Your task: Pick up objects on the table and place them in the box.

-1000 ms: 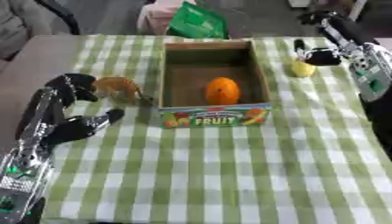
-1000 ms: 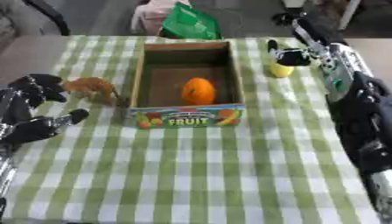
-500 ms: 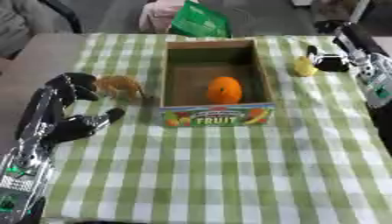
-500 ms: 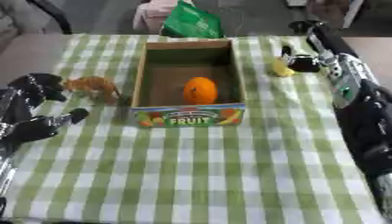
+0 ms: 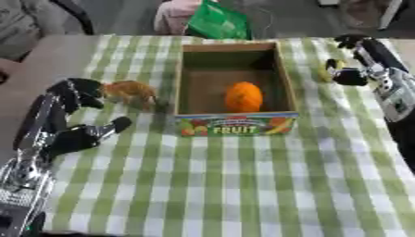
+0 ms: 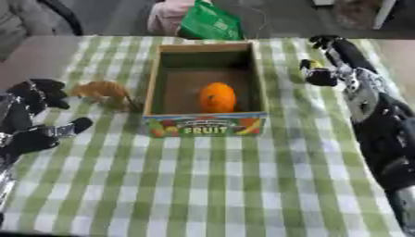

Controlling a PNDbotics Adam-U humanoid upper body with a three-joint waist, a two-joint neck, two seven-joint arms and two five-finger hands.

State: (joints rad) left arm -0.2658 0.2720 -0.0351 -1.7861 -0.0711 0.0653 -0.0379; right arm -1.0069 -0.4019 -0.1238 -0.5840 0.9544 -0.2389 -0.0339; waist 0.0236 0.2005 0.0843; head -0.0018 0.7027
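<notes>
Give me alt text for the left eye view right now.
An open fruit box holding an orange sits on a green checked tablecloth. The right hand reaches for a small yellow object beside it; the left hand rests open by an orange-brown toy animal.

Right hand [image 5: 350, 74] reaches for yellow object [image 5: 328, 70] beside box [image 5: 233, 126]

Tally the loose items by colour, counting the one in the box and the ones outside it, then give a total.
Orange: 1, the round orange fruit inside the cardboard fruit box.
Brownish-orange: 1, the small animal-shaped toy on the green checked tablecloth, just left of the box.
Yellow: 1, the small yellow object at the right hand.
Total: 3.
</notes>
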